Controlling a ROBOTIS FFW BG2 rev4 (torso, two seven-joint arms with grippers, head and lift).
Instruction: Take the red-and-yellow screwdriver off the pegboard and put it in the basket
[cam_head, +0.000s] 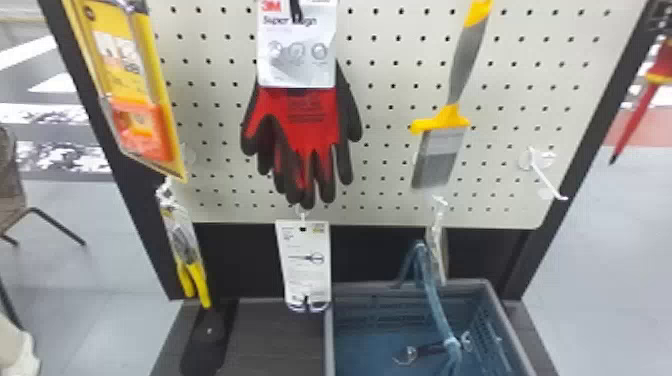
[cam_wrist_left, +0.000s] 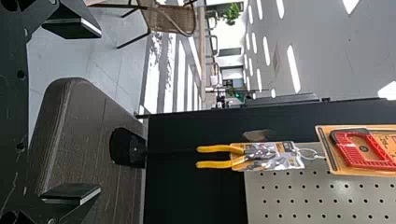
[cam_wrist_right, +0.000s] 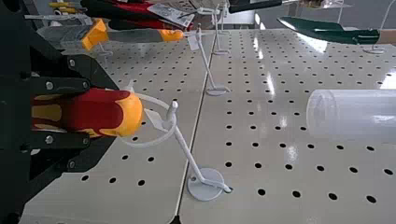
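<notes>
At the right edge of the head view, the red-and-yellow screwdriver points its dark tip down. The right wrist view has my right gripper shut on the handle of the screwdriver. A white ring at the handle's end overlaps the tip of a white pegboard hook; whether it still encircles the hook I cannot tell. The blue-grey basket stands low in front of the board. In the left wrist view, my left gripper is open and holds nothing.
Gloves, a scraper brush and yellow-handled pliers hang on the pegboard. A bare hook juts out at its lower right. Near the held handle is a clear tube. The basket holds a cord-tied item.
</notes>
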